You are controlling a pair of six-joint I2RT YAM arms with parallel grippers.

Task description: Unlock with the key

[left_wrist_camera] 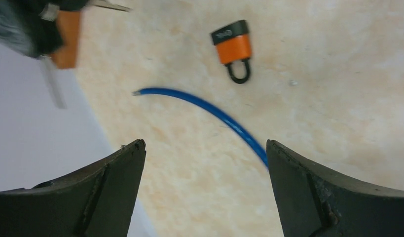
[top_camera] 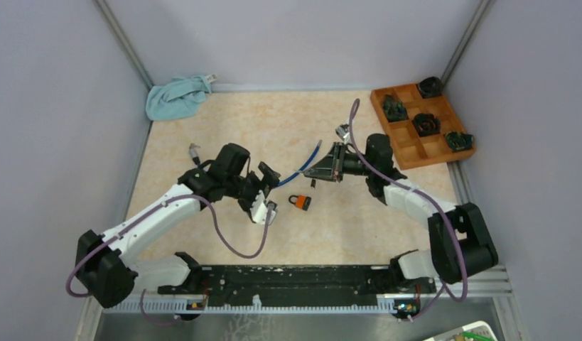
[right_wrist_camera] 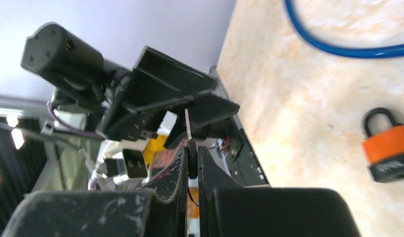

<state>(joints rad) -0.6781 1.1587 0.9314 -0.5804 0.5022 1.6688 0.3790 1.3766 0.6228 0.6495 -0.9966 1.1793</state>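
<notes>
One orange padlock (top_camera: 300, 202) w/ black base lies flat on the beige table (top_camera: 259, 121), just below centre of the top view. Its shackle looks seated, nothing touching it. One key (right_wrist_camera: 188, 126): thin blade sticks up from between the fingers of the right gripper (right_wrist_camera: 191, 147), jaws pinched tight on the key's dark head. That gripper sits just up and right of the padlock, apart from it.

Left gripper (top_camera: 266, 192) hangs just left of the padlock, jaws spread wide and holding nothing. In its wrist view the padlock is at top centre, beyond the fingertips.

One blue cable (top_camera: 305, 160) curves across the table btwn the two grippers, above the padlock.

Upper right of the top view: one wooden compartment tray (top_camera: 408, 153) w/ four dark items, each in a separate cell. Upper left corner: one crumpled light-blue cloth (top_camera: 175, 98).
</notes>
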